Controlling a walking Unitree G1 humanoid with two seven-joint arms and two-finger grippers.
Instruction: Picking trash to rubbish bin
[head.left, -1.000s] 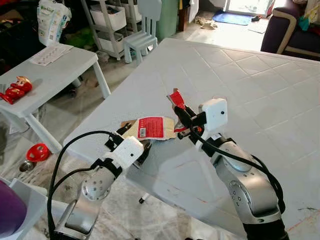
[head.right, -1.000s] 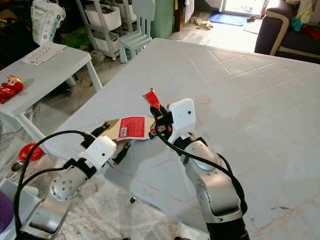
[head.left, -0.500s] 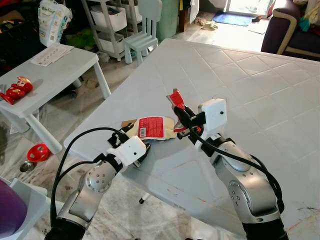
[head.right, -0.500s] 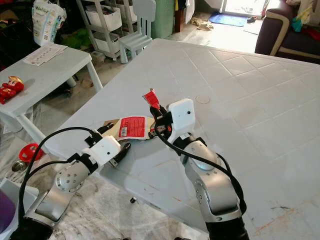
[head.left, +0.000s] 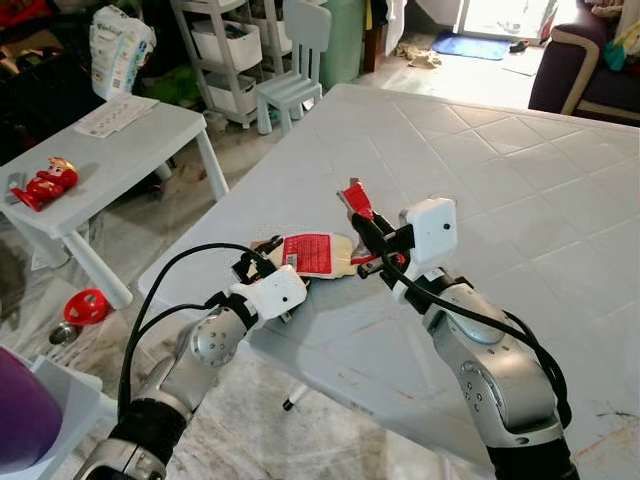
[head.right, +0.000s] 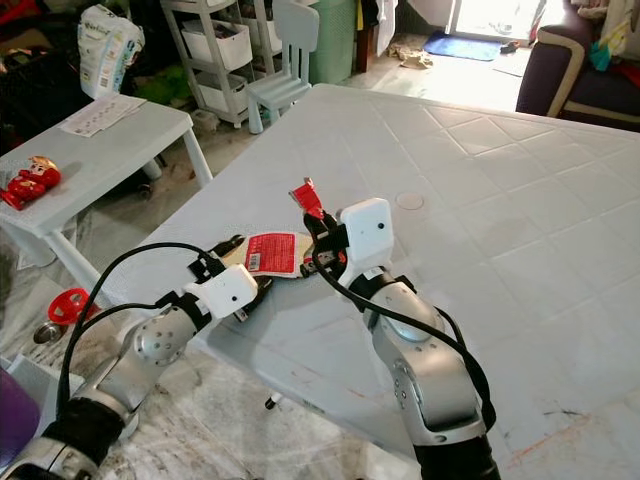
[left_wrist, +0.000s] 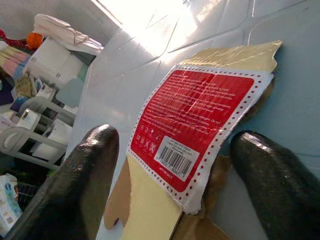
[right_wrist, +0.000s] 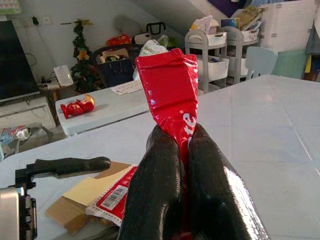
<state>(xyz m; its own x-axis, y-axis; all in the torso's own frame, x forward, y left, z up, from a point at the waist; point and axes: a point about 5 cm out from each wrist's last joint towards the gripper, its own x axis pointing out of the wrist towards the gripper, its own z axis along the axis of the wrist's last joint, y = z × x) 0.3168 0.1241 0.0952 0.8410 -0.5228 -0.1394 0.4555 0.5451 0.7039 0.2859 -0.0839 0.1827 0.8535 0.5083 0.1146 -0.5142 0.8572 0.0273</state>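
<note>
Left fingers (left_wrist: 90, 165) now straddle the flat packet (left_wrist: 197, 115) — right fingers (right_wrist: 165, 170) still pinch red wrapper (right_wrist: 170, 90)

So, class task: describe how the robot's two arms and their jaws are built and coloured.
Both arms are silver metal with rounded joints and black cables looping alongside. Each wrist carries a white boxy camera housing. The left gripper and right gripper each end in two long, glossy black fingers with rounded tips.
</note>
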